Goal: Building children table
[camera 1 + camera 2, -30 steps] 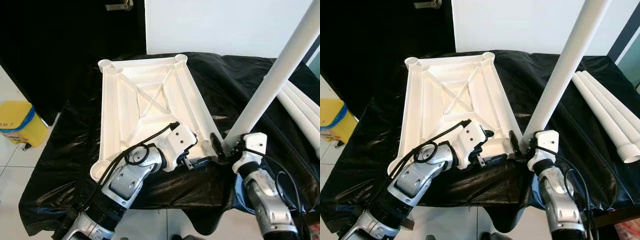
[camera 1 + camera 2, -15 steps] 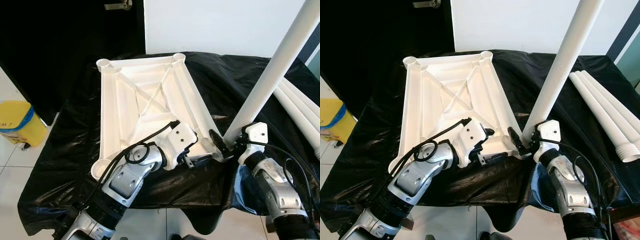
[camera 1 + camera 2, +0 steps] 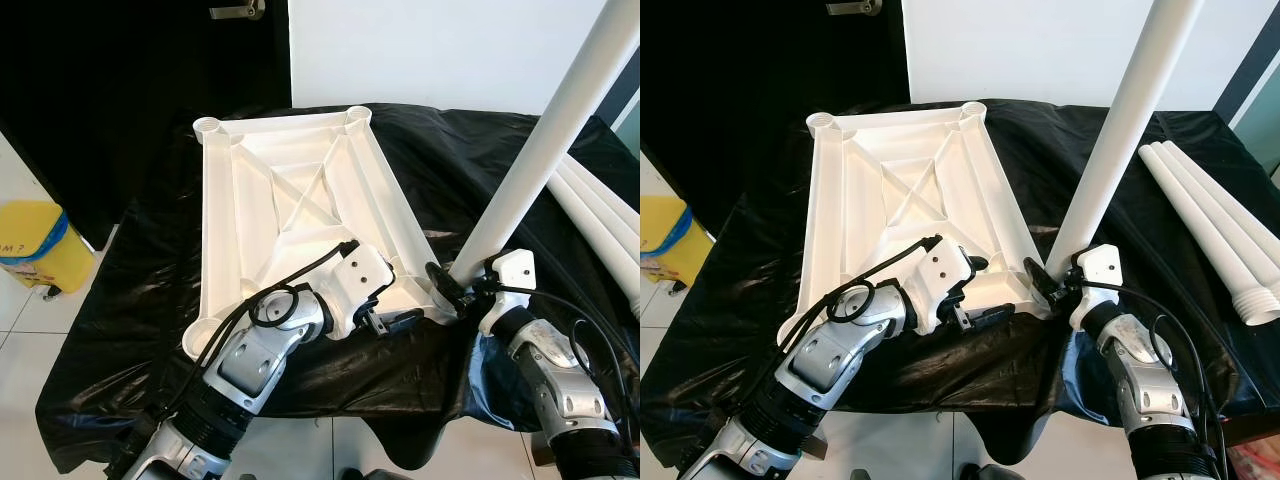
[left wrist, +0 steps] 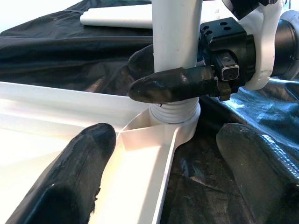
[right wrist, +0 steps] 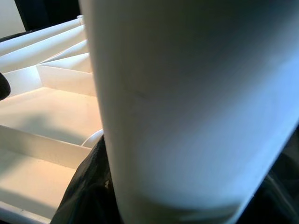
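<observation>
From the head, the white table top (image 3: 290, 210) lies upside down on a black sheet (image 3: 120, 330). The right gripper (image 3: 1055, 285) squeezes a long white leg (image 3: 1120, 130), standing in the near right corner socket (image 4: 175, 122). The left gripper (image 3: 395, 320) rests open at that near edge.

The left wrist shows ridges above the socket, so I think the leg still needs twisting in.

The right wrist sees the leg up close.

Three spare legs (image 3: 1210, 225) lie apart, leaving room.
</observation>
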Controlling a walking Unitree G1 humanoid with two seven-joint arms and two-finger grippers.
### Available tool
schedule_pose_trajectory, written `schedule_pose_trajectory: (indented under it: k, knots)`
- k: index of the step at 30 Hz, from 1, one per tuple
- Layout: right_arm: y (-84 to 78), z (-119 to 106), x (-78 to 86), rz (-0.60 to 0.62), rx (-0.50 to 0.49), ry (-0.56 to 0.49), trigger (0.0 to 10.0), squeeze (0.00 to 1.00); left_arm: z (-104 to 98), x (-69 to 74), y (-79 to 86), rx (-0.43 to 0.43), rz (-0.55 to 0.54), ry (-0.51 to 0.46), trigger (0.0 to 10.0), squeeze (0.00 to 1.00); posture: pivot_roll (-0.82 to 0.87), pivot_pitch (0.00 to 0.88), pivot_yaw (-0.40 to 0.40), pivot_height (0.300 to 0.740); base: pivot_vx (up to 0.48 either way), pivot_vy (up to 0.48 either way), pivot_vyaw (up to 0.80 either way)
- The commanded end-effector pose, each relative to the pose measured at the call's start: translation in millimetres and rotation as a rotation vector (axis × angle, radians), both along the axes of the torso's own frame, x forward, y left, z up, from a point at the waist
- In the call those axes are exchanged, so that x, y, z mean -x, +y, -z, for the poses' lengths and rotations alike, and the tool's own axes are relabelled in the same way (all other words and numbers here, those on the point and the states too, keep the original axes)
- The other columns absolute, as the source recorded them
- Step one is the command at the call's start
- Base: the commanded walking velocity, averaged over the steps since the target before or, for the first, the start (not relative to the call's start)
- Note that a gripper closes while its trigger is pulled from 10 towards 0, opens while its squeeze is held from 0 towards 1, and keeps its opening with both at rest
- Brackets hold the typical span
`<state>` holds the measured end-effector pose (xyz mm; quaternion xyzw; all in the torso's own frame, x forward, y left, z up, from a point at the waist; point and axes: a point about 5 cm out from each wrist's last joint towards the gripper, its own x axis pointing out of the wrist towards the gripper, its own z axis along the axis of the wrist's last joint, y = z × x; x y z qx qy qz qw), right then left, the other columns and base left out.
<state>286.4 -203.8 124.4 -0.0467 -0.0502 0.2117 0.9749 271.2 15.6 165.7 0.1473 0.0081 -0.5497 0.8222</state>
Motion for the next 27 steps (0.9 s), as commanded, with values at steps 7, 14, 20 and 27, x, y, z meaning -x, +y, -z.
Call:
schedule_pose_trajectory:
  k: [7,14,20,27]
  knots:
    - [-4.3,12,3.1,0.073,-0.025,0.058,10.0,0.00,1,1.2,-1.6,-0.008,0.018,0.005,10.0,0.00,-0.03,0.090,-0.062,0.740,0.000,0.000,0.00]
    - [4.2,25,3.7,0.318,-0.035,0.107,10.0,0.00,2,3.1,-1.8,-0.009,0.023,0.009,10.0,0.00,-0.03,0.086,-0.064,0.740,0.000,0.000,0.00]
    - [9.6,36,7.6,0.492,-0.073,0.163,10.0,0.00,2,3.8,-2.3,-0.007,0.026,0.010,10.0,0.00,-0.03,0.082,-0.067,0.740,0.000,0.000,0.00]
    - [26.8,44,9.8,0.721,-0.168,0.198,10.0,0.00,2,4.7,-3.3,-0.006,0.030,0.009,10.0,0.00,-0.02,0.072,-0.067,0.740,0.000,0.000,0.00]
